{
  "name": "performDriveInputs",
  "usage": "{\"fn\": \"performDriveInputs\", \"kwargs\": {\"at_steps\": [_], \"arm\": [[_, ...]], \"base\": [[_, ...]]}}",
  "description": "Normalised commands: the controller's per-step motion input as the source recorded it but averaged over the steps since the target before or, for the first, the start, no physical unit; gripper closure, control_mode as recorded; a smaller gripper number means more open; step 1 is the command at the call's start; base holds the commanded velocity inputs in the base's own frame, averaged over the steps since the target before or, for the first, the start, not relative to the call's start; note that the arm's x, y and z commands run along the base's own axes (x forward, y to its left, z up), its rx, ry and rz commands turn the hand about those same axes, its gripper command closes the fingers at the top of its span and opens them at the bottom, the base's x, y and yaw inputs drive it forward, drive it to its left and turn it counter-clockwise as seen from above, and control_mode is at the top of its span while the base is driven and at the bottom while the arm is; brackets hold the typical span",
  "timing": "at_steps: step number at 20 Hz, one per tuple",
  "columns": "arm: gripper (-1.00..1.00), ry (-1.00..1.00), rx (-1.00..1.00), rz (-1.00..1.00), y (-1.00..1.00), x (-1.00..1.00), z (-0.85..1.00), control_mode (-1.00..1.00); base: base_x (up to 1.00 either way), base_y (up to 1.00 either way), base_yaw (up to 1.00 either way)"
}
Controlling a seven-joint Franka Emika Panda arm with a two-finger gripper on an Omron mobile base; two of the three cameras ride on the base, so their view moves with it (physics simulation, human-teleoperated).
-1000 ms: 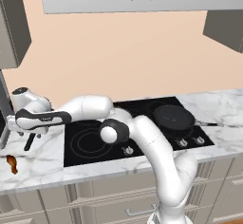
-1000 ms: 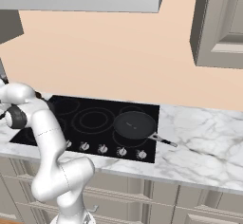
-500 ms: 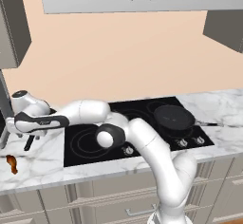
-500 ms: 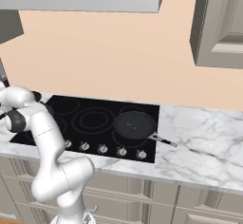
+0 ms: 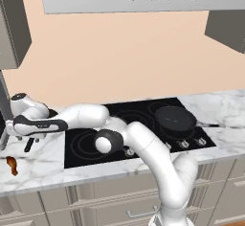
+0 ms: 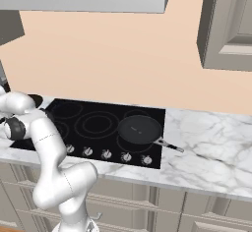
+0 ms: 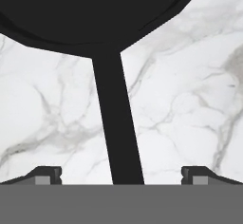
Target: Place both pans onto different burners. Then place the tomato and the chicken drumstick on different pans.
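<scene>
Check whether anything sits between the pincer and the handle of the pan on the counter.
Nothing visible does. In the hand view the pincer is open, its tips apart on either side of the handle, with bare marble counter around it. The drumstick lies off to the side.

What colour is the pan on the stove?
Matte black; the pan shows best in the right base view.

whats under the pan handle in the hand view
White marble counter lies under the second pan's handle, which runs down between the open gripper's fingertips. The strip of counter directly beneath the handle is covered.
</scene>
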Motion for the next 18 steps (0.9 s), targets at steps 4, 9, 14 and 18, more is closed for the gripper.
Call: {"fn": "performDriveInputs", "kwargs": {"at_steps": [4, 9, 14, 18], "arm": [[-1.0, 0.0, 0.0, 0.0, 0.0, 0.01, -0.17, -1.0], [-1.0, 0.0, 0.0, 0.0, 0.0, 0.0, -0.15, -1.0], [-1.0, 0.0, 0.0, 0.0, 0.0, 0.01, -0.15, -1.0], [-1.0, 0.0, 0.0, 0.0, 0.0, 0.02, -0.16, -1.0]], "base": [[0.0, 0.0, 0.0], [0.0, 0.0, 0.0], [0.0, 0.0, 0.0], [0.0, 0.0, 0.0]]}}
